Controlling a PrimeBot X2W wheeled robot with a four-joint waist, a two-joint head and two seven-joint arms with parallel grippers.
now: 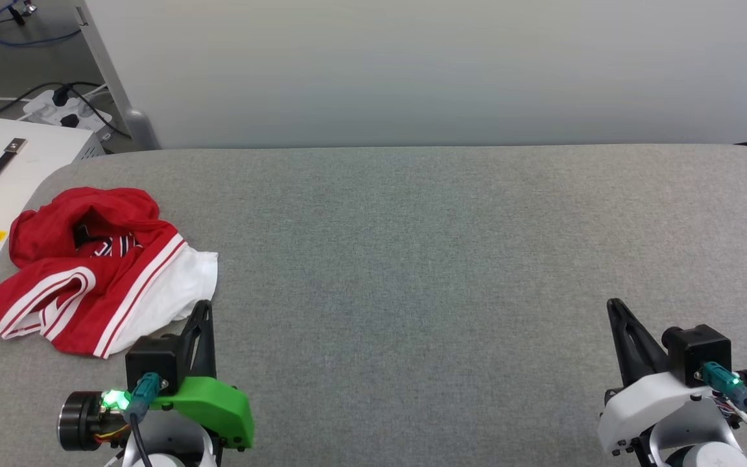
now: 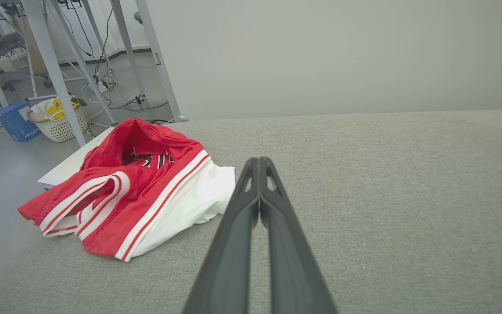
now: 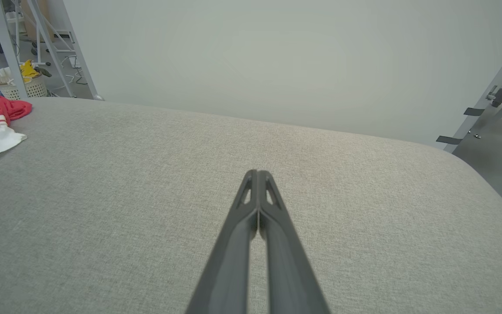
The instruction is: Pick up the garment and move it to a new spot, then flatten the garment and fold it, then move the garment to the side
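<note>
Red garment bunched, wrist view adds basket

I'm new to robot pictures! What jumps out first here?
The bright red-and-white garment jumps out, crumpled in a heap at the left end of the grey padded table. The left gripper, shut, points up close beside its white part. The right gripper, also shut, sits far off at the lower right.

Robotics lab: trailing cables, power strip, metal frame legs, instrument box beside padded table.
</note>
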